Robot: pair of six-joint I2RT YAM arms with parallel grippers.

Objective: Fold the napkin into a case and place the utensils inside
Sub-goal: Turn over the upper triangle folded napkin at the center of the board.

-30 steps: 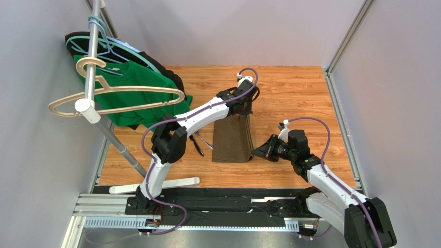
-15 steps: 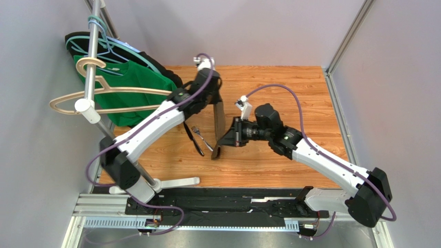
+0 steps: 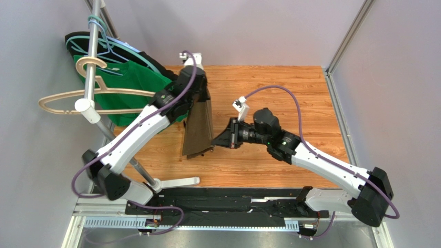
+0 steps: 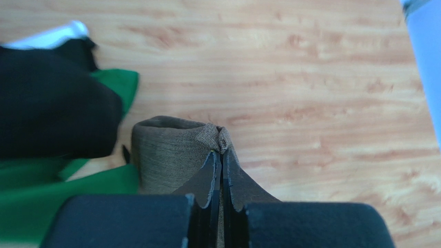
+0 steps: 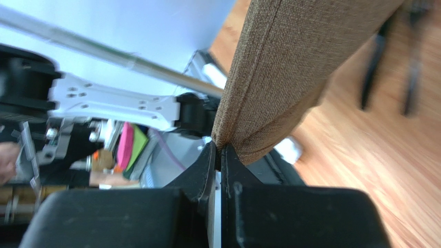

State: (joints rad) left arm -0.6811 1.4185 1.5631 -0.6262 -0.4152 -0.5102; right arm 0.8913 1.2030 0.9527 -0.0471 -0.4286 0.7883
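top view: the dark olive-brown rectangular cloth napkin [image 3: 199, 132] is held up off the wooden worktop [image 3: 290, 88], stretched between both grippers, left of centre. a second ago it was already held up mid-table. half a second ago it stood on edge with the dark-handled utensils showing to its left. now it has swung toward the left edge and covers that spot, so the utensils are not visible here. reads as the fold-over step. no case formed yet, nothing inside. the left gripper [image 3: 203, 101] has the far end, close to the green shirt [image 3: 134, 98]. the right gripper [image 3: 221, 139] has the near end.

left wrist view: left gripper [image 4: 221, 155] fingers are pressed together on a bunched corner of the napkin [image 4: 165, 150]. the cloth sags just past the tips. a black garment [image 4: 52, 103] lies near, to the left.

right wrist view: right gripper [image 5: 218, 150] fingers are closed on the hemmed edge of the napkin [image 5: 290, 67], which runs away from the tips. slim dark blurred shapes on the wood beyond are probably the utensils [image 5: 373, 67]. cannot tell if the cloth touches them.
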